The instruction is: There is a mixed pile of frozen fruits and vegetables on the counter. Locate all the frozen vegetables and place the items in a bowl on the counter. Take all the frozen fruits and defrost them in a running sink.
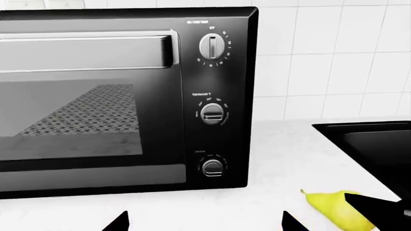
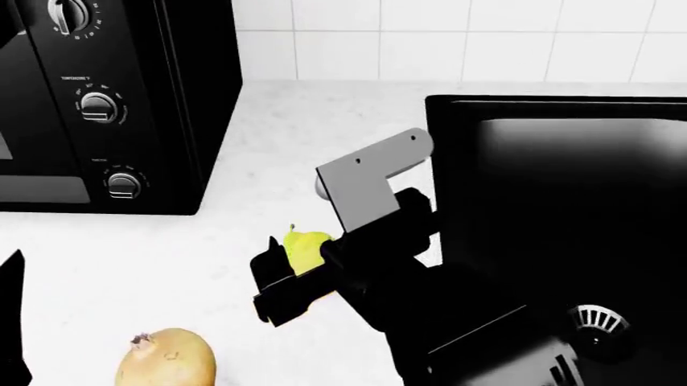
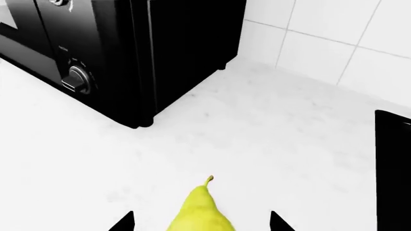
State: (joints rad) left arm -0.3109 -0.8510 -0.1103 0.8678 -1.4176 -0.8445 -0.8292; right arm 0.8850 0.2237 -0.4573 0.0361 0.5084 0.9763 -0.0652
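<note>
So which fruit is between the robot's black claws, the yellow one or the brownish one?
The yellow pear, lying between the right end effector's fingers. The round tan piece lies apart, nearer the robot, with nothing around it.

Toaster oven: glossy black, upper left of the head frame, standing against the wall.
Oven knobs: three, stacked down its right-hand panel.
Oven door: glass, mesh rack visible inside.
Wall: white square tiles, across the top.
</note>
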